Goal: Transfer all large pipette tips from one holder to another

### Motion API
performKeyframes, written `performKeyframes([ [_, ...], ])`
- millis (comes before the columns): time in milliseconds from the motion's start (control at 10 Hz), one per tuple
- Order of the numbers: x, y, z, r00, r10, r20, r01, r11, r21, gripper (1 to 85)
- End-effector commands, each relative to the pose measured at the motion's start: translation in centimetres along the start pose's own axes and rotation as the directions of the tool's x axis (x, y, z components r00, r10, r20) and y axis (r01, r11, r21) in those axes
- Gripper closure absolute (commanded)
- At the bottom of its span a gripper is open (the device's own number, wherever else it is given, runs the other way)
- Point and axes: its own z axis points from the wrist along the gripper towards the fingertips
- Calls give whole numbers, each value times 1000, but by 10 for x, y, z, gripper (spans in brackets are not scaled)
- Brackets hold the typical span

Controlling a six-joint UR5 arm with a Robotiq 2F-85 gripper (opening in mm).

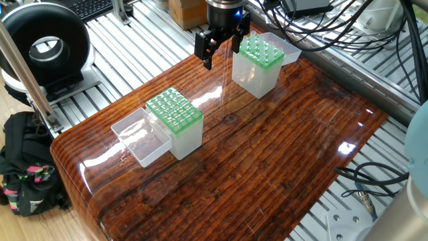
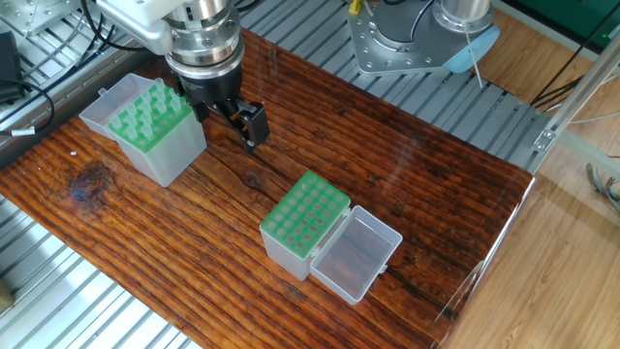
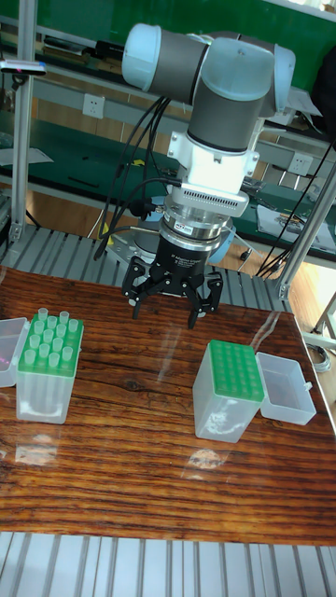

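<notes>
Several large pipette tips [image 1: 261,47] [image 2: 147,109] [image 3: 52,337] stand in the green grid of a translucent holder [image 1: 256,75] [image 2: 167,150] [image 3: 42,394]. A second holder [image 1: 175,115] [image 2: 302,215] [image 3: 229,371] shows only bare holes in its green grid, and its lid [image 1: 139,138] [image 2: 355,252] [image 3: 284,387] lies open beside it. My gripper [image 1: 220,48] [image 2: 229,116] [image 3: 168,308] hangs open high above the wood, between the two holders and back from them. Nothing is between its fingers.
The wooden tabletop [image 1: 267,154] rests on a ribbed aluminium frame [image 1: 147,47]. A black ring-shaped device [image 1: 43,43] and a backpack [image 1: 27,171] sit at the left. Cables [image 1: 334,23] run behind the table. The arm's base [image 2: 417,39] is at the far edge.
</notes>
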Motion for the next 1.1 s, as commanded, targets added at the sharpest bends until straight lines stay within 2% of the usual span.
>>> performKeyframes([
  [0,-21,12,-1,996,-46,83,49,998,-32,847],
  [500,-21,11,5,997,-35,76,36,999,-23,847],
  [1000,-20,26,2,996,-33,79,38,997,-62,847],
])
